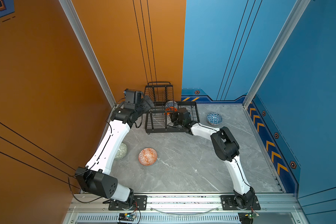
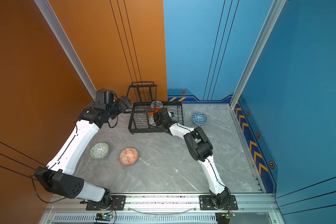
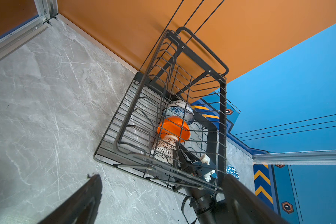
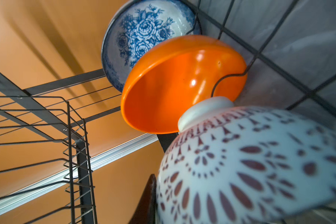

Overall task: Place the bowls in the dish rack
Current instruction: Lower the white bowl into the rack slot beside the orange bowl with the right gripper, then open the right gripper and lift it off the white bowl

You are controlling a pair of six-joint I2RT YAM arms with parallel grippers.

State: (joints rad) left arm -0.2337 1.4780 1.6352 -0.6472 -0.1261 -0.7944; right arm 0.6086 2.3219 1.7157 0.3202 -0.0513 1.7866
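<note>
Left wrist: dish rack holds floral, orange, lattice bowls.

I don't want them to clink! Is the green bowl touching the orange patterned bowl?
Apart. In a top view, bare table shows between the pale green bowl and the orange-white bowl.

Top views look down; wrist views closely face the dish rack.

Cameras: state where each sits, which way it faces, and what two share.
Top views: overhead, looking down on the dish rack; left arm and right arm show.
Left wrist: outside the rack, facing it; left gripper open.
Right wrist: inside the rack, facing the white lattice bowl; one finger shows.
Shared by wrist views: the orange bowl.
</note>
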